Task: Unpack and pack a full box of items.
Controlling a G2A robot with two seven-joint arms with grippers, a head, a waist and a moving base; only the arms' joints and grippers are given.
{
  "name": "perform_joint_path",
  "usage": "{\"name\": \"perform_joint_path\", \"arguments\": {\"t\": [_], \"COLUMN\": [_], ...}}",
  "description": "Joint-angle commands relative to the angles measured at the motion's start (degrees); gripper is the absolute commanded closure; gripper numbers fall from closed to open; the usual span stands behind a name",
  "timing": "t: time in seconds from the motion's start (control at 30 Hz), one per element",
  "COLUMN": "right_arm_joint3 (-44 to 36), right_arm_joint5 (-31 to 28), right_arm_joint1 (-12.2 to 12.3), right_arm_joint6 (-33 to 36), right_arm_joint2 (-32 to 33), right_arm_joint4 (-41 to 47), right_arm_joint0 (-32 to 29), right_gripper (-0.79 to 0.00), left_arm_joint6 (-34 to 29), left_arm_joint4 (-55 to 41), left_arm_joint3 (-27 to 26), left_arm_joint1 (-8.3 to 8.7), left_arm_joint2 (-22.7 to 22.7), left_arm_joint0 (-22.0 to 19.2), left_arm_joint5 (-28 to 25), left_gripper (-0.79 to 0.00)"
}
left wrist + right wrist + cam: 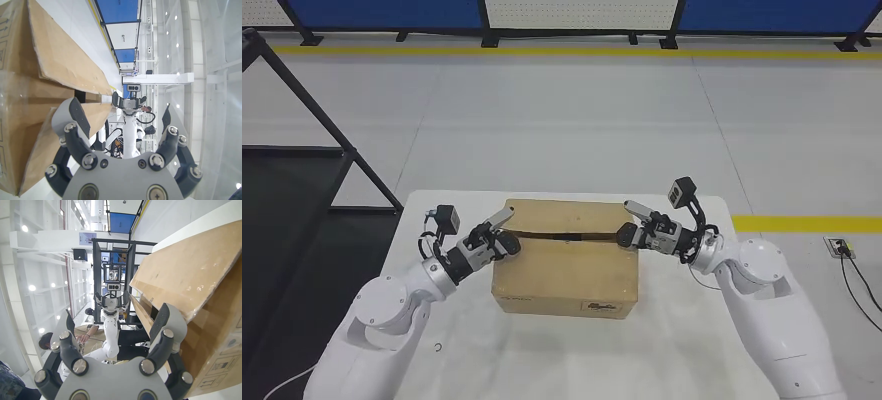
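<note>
The box (562, 268) is best opened evenly by the left end effector (505, 228) and right end effector (630, 224), both wide open, empty.

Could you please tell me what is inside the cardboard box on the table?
The top flaps of the box lie almost shut, with a narrow dark gap between them. The contents are covered by the flaps and cannot be seen.
</note>
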Motion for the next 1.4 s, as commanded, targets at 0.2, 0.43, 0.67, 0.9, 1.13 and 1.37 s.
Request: {"name": "perform_joint_path", "arguments": {"t": [0.2, 0.43, 0.67, 0.9, 1.13, 1.37], "right_arm_joint3": [0.3, 3.47, 6.81, 9.71, 9.26, 8.93], "right_arm_joint5": [-2.18, -2.59, -3.67, -4.85, -6.91, -6.91], "right_arm_joint1": [0.18, 0.0, -0.49, -0.74, -0.51, -0.31], "right_arm_joint6": [-1.23, -1.13, 0.29, 1.72, 3.4, 3.43], "right_arm_joint2": [-0.26, -1.18, -3.46, -4.96, -4.96, -4.76], "right_arm_joint4": [-0.84, 0.34, 0.71, -0.06, -0.62, -0.9], "right_arm_joint0": [-0.93, 0.08, 2.3, 4.46, 4.37, 3.9], "right_gripper": [-0.785, -0.785, -0.785, -0.785, -0.785, -0.785], "left_arm_joint6": [-0.41, -0.67, 0.66, 1.91, -3.31, -3.31], "left_arm_joint4": [0.09, -0.37, -0.19, -3.4, -5.83, -5.83], "left_arm_joint3": [-0.6, -3.16, -5.84, -6.34, -6.61, -6.61], "left_arm_joint1": [-0.05, 0.39, 1.28, 1.64, 1.81, 1.81], "left_arm_joint2": [-0.22, -3.97, -12.06, -19.09, -20.2, -20.2], "left_arm_joint0": [0.5, 2.89, 8.97, 15.39, 18.85, 18.85], "left_arm_joint5": [-0.46, -3.07, -7.11, -11.55, -11.89, -11.89], "left_gripper": [-0.785, -0.785, -0.785, -0.785, -0.785, -0.785]}}
